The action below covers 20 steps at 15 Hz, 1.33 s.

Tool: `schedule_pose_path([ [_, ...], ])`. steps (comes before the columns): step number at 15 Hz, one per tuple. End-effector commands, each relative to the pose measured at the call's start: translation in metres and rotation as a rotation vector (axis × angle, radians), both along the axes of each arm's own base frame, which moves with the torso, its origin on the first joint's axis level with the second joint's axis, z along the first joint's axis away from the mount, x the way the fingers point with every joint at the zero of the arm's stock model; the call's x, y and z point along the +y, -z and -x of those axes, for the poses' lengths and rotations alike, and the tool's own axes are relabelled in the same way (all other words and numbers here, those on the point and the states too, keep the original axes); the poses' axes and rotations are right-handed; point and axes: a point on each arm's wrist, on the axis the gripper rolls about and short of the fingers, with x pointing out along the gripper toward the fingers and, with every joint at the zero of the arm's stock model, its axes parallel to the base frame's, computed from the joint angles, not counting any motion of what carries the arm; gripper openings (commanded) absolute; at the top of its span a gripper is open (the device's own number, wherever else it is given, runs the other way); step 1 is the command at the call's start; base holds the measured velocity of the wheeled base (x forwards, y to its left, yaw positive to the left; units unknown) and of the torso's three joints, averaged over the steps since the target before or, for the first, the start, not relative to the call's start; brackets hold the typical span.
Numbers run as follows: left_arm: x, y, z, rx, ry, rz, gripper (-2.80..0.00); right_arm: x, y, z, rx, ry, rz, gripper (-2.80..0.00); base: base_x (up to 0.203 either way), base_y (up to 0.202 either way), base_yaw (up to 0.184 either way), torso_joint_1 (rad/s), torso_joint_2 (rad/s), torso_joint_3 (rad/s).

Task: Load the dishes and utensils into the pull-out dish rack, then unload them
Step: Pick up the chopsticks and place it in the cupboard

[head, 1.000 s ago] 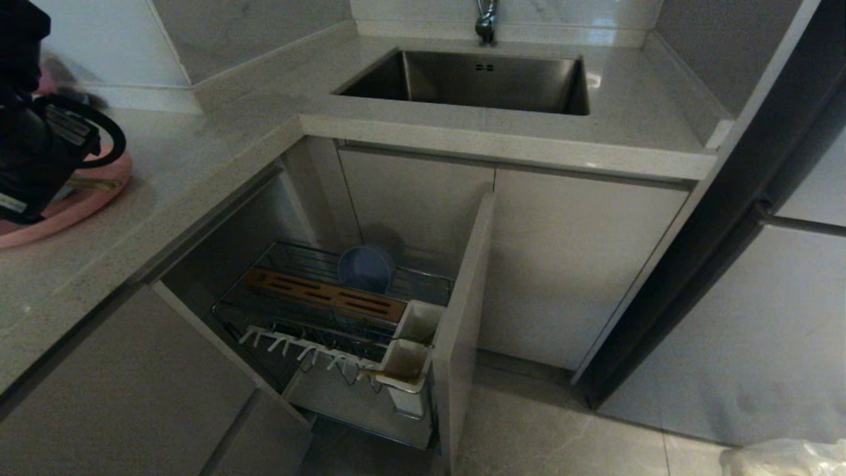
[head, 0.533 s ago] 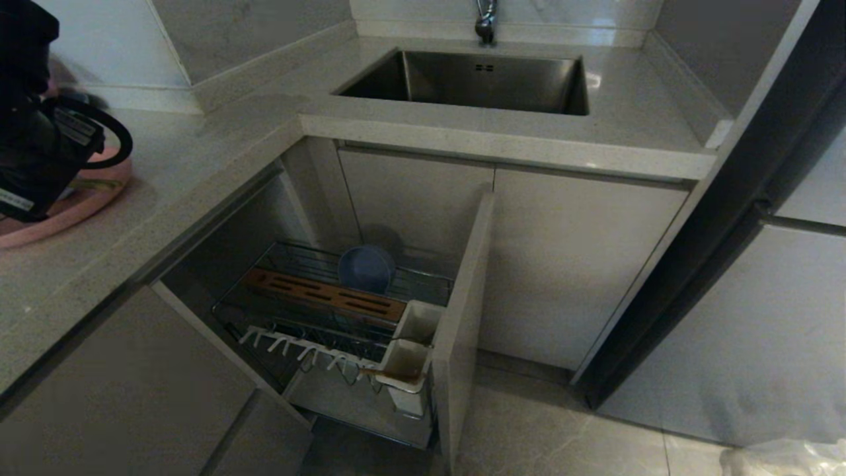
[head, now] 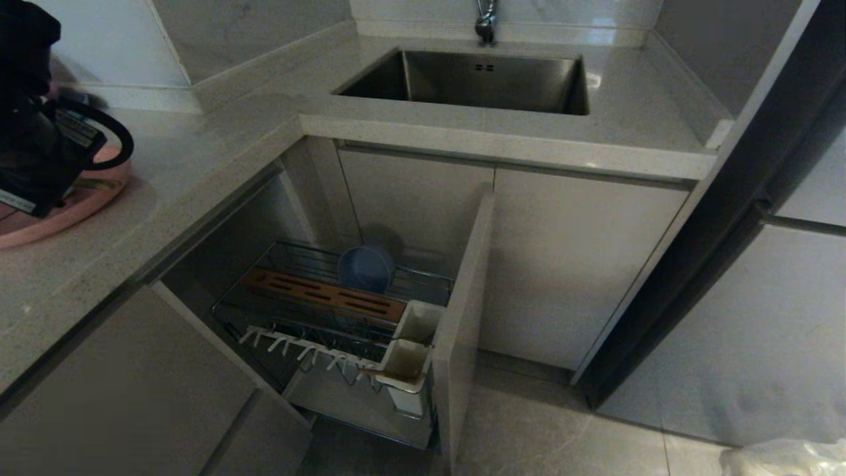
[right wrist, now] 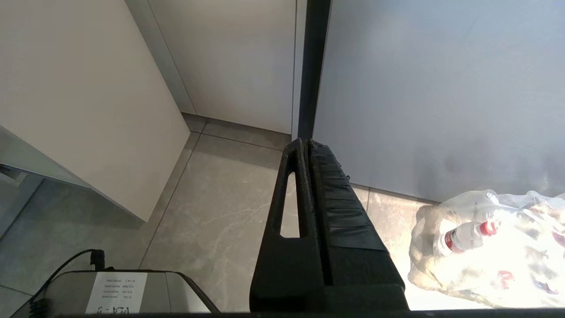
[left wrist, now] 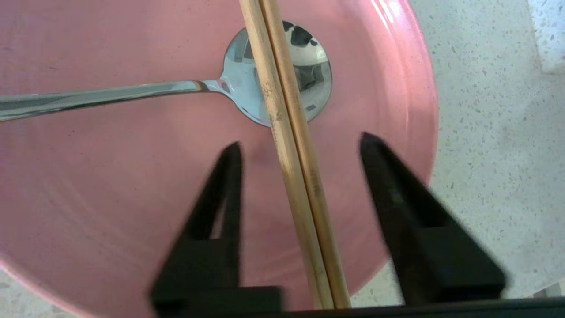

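Observation:
The pink plate [left wrist: 132,198] lies on the counter at the far left [head: 73,208]. On it rest the metal spoon [left wrist: 110,92] and the pair of wooden chopsticks [left wrist: 271,88], which cross the spoon's bowl. My left gripper [left wrist: 300,139] hovers just over the plate, open, one finger on each side of the chopsticks and clear of them. The blue-grey bowl [head: 365,268] stands on edge in the pulled-out dish rack [head: 423,281], behind the wooden strip [head: 317,297]. My right gripper [right wrist: 304,141] hangs shut and empty over the floor.
The sink [head: 476,79] is set into the counter behind the rack. White utensil cups [head: 404,363] sit against the rack's beige front panel [head: 462,317]. A plastic bag of bottles [right wrist: 485,247] lies on the floor to the right.
The left wrist over the plate has shifted only slightly. The rack and the bowl stand as before.

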Motion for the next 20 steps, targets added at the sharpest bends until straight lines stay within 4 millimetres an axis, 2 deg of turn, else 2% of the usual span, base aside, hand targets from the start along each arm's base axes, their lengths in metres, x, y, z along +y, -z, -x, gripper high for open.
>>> schedule_pose_path([
  [1,0.000,-0.001,0.002,-0.005,-0.007,0.001,-2.80,0.000,0.000,0.000,0.001,0.000,0.001,-2.80,0.000,0.000,0.000,0.000,0.00,0.000],
  [8,0.000,-0.004,0.005,-0.011,-0.009,-0.002,-2.80,0.000,0.000,0.000,0.001,0.000,0.000,-2.80,0.000,0.000,0.000,0.000,0.00,0.000],
  [11,-0.002,-0.015,0.020,-0.047,-0.032,-0.020,-2.80,0.000,0.000,0.000,0.001,0.000,0.001,-2.80,0.000,0.000,0.000,0.000,0.00,0.000],
  [15,-0.011,-0.043,0.061,-0.150,-0.001,-0.024,-2.80,0.000,0.000,0.000,0.001,-0.001,0.000,-2.80,0.000,0.000,0.000,0.000,0.00,0.000],
  [20,-0.048,-0.069,0.129,-0.268,0.349,0.072,-2.80,0.000,0.000,0.000,0.001,0.000,0.001,-2.80,0.000,0.000,0.000,0.000,0.00,0.000],
])
